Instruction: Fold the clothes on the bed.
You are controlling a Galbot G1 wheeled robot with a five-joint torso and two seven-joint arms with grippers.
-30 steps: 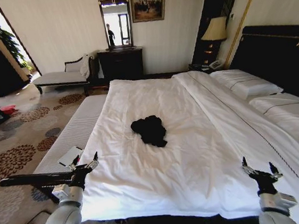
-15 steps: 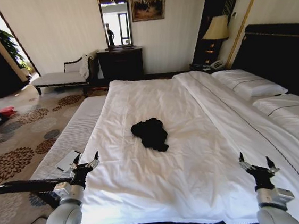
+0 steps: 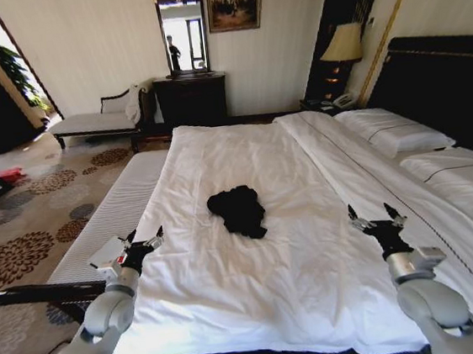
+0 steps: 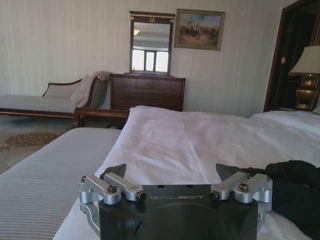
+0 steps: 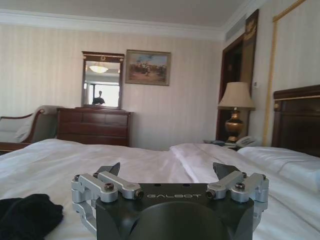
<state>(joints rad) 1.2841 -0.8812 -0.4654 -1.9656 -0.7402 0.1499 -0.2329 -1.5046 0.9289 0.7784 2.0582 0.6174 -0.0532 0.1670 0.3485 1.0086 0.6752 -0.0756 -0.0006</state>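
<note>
Head view — clothes [image 3: 238, 210] crumpled mid-bed [image 3: 312, 253]

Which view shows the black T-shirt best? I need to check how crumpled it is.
The head view: the whole black T-shirt lies bunched up mid-bed, seen from above. Both wrist views catch just a dark edge of it, low and side-on.
</note>
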